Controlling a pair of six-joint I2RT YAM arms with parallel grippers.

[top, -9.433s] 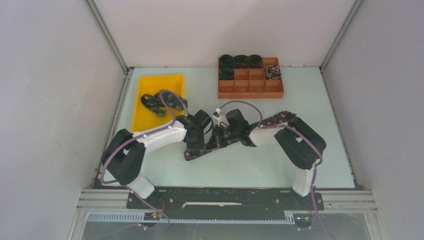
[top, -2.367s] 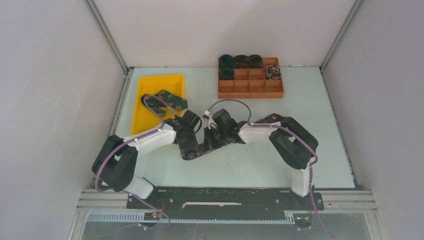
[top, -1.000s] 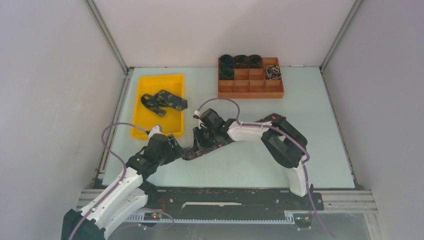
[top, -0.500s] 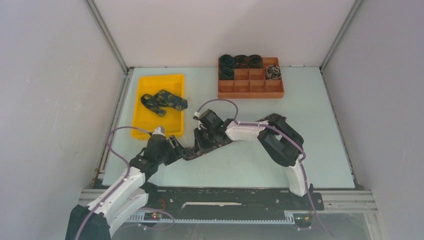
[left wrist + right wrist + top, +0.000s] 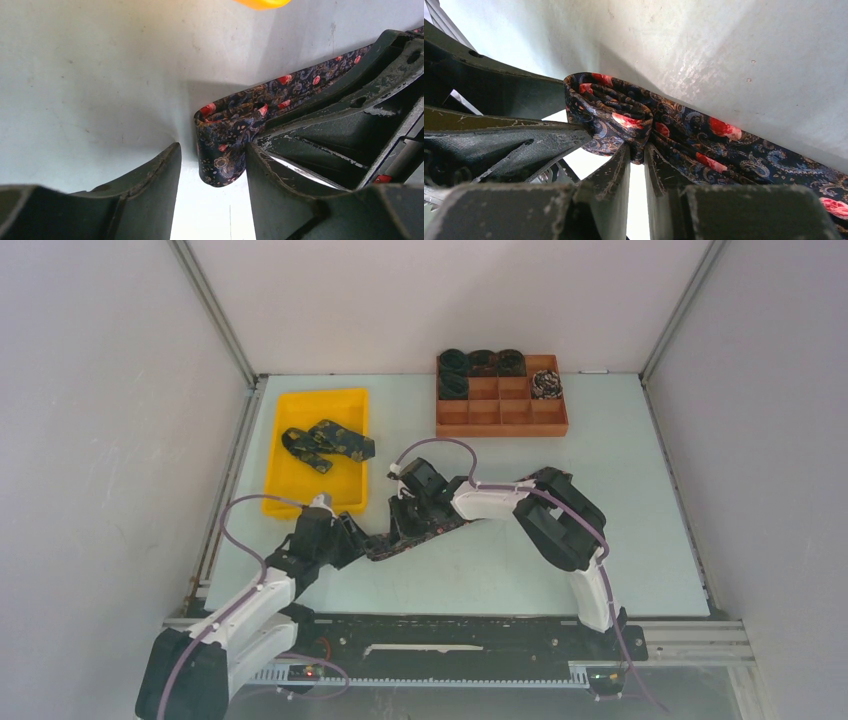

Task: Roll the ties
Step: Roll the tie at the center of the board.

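Ties lie in three places here. Over on the left a yellow tray (image 5: 290, 480) sits on the pale worktop (image 5: 600, 520), and a loose tie (image 5: 327, 442) lies crumpled across its far half, dark with greenish specks.

Just in front of the tray, the left hand (image 5: 355, 542) reaches in low from the near corner. It stands part open, one finger either side of the folded near end of the patterned tie (image 5: 227, 120), a dark blue band with red blotches. The fold rests against one finger, with a clear gap to the other, so that hand has hold of nothing.

From there the tie runs flat along the worktop, up and to the right, in the middle of the space. The right hand (image 5: 637, 152) comes at it from the other side and is all but closed, its two fingers nipping the small doubled-over roll of cloth at that same end. The two hands sit very near each other.

Far back and to the right stands a wooden box (image 5: 500, 430) split into small compartments. Dark rolled ties (image 5: 482, 362) fill four cells at its back left, and one paler speckled coil (image 5: 546, 385) sits in a cell at the right end.
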